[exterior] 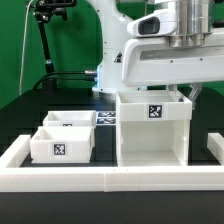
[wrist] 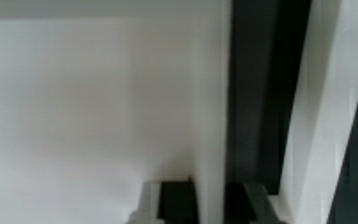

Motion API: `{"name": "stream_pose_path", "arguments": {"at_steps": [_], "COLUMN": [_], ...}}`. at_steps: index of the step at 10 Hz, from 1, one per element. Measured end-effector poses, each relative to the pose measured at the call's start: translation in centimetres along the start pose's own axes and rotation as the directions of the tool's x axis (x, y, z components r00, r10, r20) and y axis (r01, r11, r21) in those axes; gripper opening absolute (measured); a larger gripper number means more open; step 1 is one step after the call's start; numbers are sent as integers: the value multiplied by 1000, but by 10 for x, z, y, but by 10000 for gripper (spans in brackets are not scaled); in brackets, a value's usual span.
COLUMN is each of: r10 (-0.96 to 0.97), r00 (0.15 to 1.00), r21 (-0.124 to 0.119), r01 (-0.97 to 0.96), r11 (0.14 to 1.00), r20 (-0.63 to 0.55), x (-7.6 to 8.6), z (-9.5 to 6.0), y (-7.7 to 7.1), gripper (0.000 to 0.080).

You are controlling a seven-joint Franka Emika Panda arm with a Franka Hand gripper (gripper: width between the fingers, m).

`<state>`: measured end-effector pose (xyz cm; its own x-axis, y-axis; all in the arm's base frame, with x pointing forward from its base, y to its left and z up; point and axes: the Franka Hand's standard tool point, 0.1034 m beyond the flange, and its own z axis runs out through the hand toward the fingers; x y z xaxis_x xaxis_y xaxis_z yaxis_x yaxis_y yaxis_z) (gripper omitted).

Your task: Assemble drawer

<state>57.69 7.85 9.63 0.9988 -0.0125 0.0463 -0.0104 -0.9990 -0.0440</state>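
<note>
step: early assembly, by my read. the shell stands upright on the table, open front facing the exterior camera, nothing inside it; neither tray is in yet.
shell: right of centre in the exterior view, tag on its upper front edge, just behind the rail.
trays: both on the exterior view's left of the shell. near tray and far tray sit close together, clear of the shell.
end effector: low at the shell's top rim, toward the exterior view's right. the wrist view is mostly white panel at close range, and it's closed and holding the wall.
next move: i'd guess you're working the shell itself, or done with it and due at a tray. a tray then has to go in level and straight through the open front.
risk: tall, light shell — a sideways pull at the rim could tip or skid it.
table: black, matte; white rail along the front and both sides; marker board lies flat behind, between far tray and shell.
room: green backdrop, black stand at the exterior view's left rear.
</note>
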Motion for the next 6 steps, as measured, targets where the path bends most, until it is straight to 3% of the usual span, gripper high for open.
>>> {"name": "stream_pose_path", "arguments": {"at_steps": [3, 6], "r10": [336, 469], "r00": [942, 883], "r21": [42, 65], "r01": [-335, -466], "r11": [941, 882], "r20": [-9, -29], "x": [4, 12], "z": [-3, -6], "y": [0, 3], "gripper": [38, 38]}}
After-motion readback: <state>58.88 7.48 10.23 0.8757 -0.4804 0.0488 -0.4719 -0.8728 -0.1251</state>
